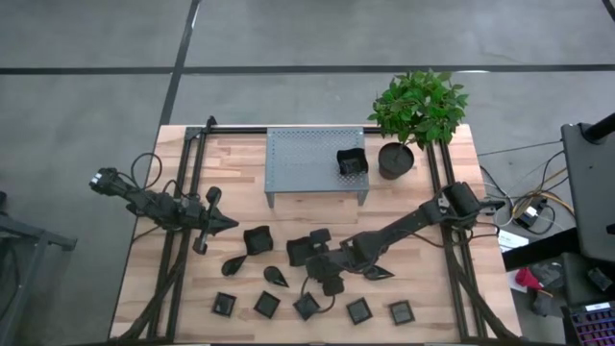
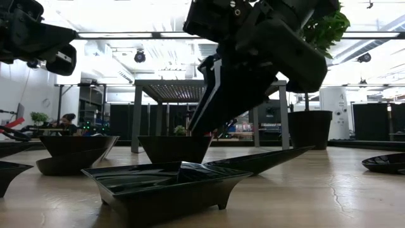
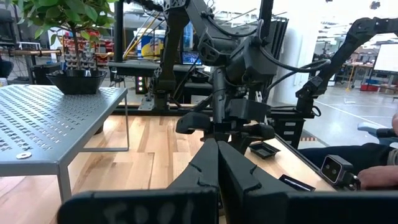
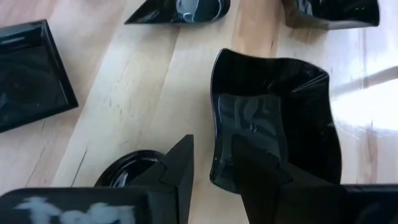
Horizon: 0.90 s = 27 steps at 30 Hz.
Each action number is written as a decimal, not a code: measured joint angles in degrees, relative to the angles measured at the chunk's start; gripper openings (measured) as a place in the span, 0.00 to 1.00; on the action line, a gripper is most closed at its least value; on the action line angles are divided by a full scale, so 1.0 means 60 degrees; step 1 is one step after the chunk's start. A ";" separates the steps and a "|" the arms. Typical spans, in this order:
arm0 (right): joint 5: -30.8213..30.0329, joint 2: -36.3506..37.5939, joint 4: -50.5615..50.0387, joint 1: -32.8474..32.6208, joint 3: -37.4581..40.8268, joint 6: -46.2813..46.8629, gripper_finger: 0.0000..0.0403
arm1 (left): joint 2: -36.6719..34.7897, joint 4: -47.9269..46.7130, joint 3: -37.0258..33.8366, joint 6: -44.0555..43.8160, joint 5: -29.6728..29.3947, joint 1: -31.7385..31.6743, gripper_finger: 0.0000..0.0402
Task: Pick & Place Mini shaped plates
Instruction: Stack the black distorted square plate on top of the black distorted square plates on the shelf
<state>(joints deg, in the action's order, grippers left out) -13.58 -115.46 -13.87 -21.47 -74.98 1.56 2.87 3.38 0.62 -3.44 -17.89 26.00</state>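
Observation:
Several small black plates lie on the wooden table: small squares in a row by the near edge [image 1: 266, 305], teardrops [image 1: 233, 263] and wavy-edged squares [image 1: 258, 238]. One more plate [image 1: 352, 161] sits on the grey perforated stand [image 1: 307, 163]. My right gripper [image 1: 309, 258] is open and low over a wavy-edged plate [image 4: 280, 124] at the table's middle. One finger [image 4: 264, 177] is inside the plate and the other [image 4: 180, 168] outside its rim. My left gripper [image 1: 227, 223] is shut and waits above the table's left part, touching nothing. My right gripper comes from above at a slant and straddles the wavy plate's rim [image 4: 214, 168], one finger inside the dish and one outside. The plate lies flat on the table. I cannot tell whether either finger touches it.
A black round pot with a green plant [image 1: 396, 159] stands at the stand's right end. Dark rails run along both table sides [image 1: 178, 250]. Other plates lie close around the right gripper, among them a teardrop [image 4: 180, 9] and a small square [image 4: 28, 71]. A person's hand shows beyond the table [image 3: 379, 177].

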 joint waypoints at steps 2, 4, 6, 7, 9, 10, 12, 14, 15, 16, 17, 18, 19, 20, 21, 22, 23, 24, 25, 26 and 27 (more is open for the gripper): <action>0.0000 0.0000 -0.0011 0.0018 0.0039 0.0007 0.25 | 0.0000 0.0000 0.0000 0.0000 0.0000 0.0000 0.00; -0.0002 0.0000 0.0002 0.0033 0.0069 0.0004 0.24 | 0.0000 0.0000 0.0003 0.0000 0.0000 0.0000 0.00; -0.0004 0.0000 0.0088 0.0046 0.0073 0.0004 0.23 | 0.0000 0.0000 0.0000 0.0000 0.0000 0.0000 0.00; -0.0005 0.0000 0.0117 0.0044 0.0074 0.0007 0.22 | 0.0000 0.0000 0.0000 0.0000 0.0000 0.0000 0.00; -0.0004 0.0000 0.0121 0.0062 0.0102 0.0004 0.21 | 0.0000 0.0000 0.0000 0.0000 0.0000 0.0000 0.00; -0.0004 0.0000 0.0121 0.0065 0.0109 0.0004 0.21 | 0.0000 0.0000 0.0001 0.0000 0.0000 0.0000 0.00; -0.0003 0.0000 0.0125 0.0079 0.0115 0.0004 0.19 | 0.0000 0.0000 0.0001 0.0000 0.0000 0.0000 0.00; -0.0004 0.0000 0.0128 0.0085 0.0122 0.0002 0.18 | 0.0000 -0.0002 0.0000 0.0000 0.0000 0.0000 0.00; -0.0002 0.0000 0.0127 0.0091 0.0130 0.0003 0.17 | 0.0000 0.0000 0.0000 0.0000 0.0000 0.0000 0.00; -0.0002 0.0000 0.0133 0.0091 0.0144 0.0003 0.17 | 0.0000 0.0000 0.0000 0.0000 0.0000 0.0000 0.00; -0.0004 0.0000 0.0133 0.0091 0.0155 0.0004 0.17 | 0.0000 0.0000 0.0001 0.0000 0.0000 0.0000 0.00; -0.0004 0.0000 0.0132 0.0091 0.0160 0.0004 0.16 | 0.0000 0.0000 0.0001 0.0000 0.0000 0.0000 0.00; 0.0000 0.0000 0.0136 0.0091 0.0162 0.0004 0.16 | 0.0000 0.0000 0.0001 0.0000 0.0000 0.0000 0.00; 0.0000 0.0000 0.0136 0.0091 0.0160 0.0015 0.16 | 0.0000 0.0000 0.0000 0.0000 0.0000 0.0000 0.00; 0.0000 0.0000 0.0136 0.0091 0.0160 0.0040 0.16 | 0.0000 -0.0003 0.0000 0.0000 0.0000 0.0000 0.00; 0.0000 0.0000 0.0143 0.0098 0.0164 0.0044 0.15 | 0.0000 -0.0001 0.0001 0.0000 0.0000 0.0000 0.00; 0.0000 0.0000 0.0143 0.0102 0.0170 0.0044 0.15 | 0.0000 -0.0003 0.0003 -0.0003 0.0000 0.0000 0.00; 0.0000 0.0000 0.0134 0.0102 0.0178 0.0038 0.15 | 0.0000 0.0000 0.0000 0.0000 0.0000 0.0000 0.00; 0.0000 0.0000 0.0131 0.0108 0.0182 0.0025 0.15 | 0.0000 -0.0003 0.0001 0.0000 0.0000 0.0000 0.00; 0.0000 0.0000 0.0136 0.0115 0.0182 0.0021 0.14 | 0.0000 -0.0003 0.0004 0.0000 0.0000 0.0000 0.00; 0.0001 0.0000 0.0136 0.0125 0.0182 0.0022 0.14 | 0.0000 -0.0002 0.0000 0.0000 0.0000 0.0000 0.00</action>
<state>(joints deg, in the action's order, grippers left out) -13.58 -115.46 -13.06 -20.72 -73.89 1.69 2.87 3.36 0.62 -3.44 -17.89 26.00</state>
